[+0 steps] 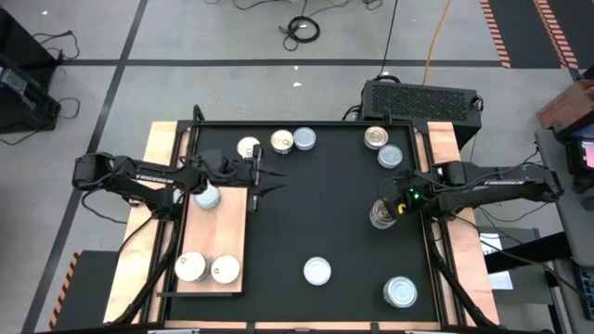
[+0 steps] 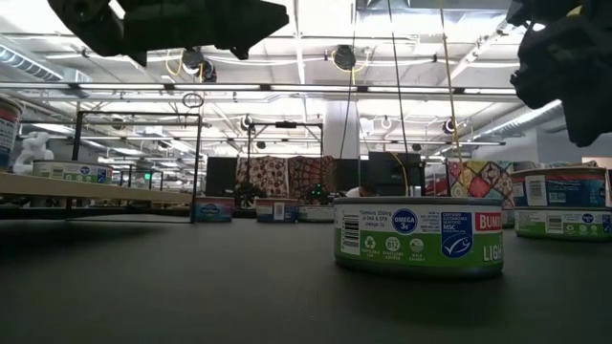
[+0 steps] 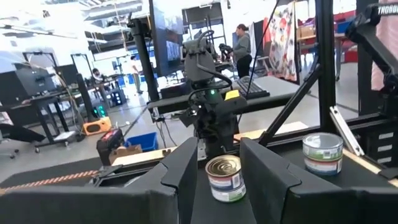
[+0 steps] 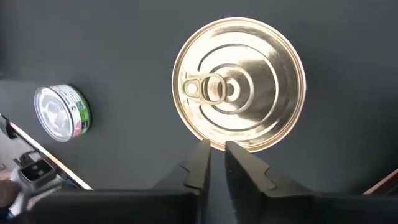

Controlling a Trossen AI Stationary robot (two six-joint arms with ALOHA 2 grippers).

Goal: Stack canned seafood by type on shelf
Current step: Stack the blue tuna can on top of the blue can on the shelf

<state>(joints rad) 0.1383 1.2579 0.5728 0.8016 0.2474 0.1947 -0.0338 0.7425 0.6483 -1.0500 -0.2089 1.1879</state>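
Bright overhead strip lights (image 2: 239,91), blown out in low view; glare on gold can lid (image 4: 239,84); near mat (image 2: 191,296) soft.

Premises: open-plan robotics lab or workshop. Evidence: grey concrete floor (image 1: 232,37) with loose black cables (image 1: 302,30), exposed ceiling strip lights (image 2: 316,57), further black-framed workstations (image 3: 37,106), persons standing at benches (image 3: 241,46).

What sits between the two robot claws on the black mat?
A can with a gold lid: in the high view, bare mat runs from the left gripper to the can at the right gripper.
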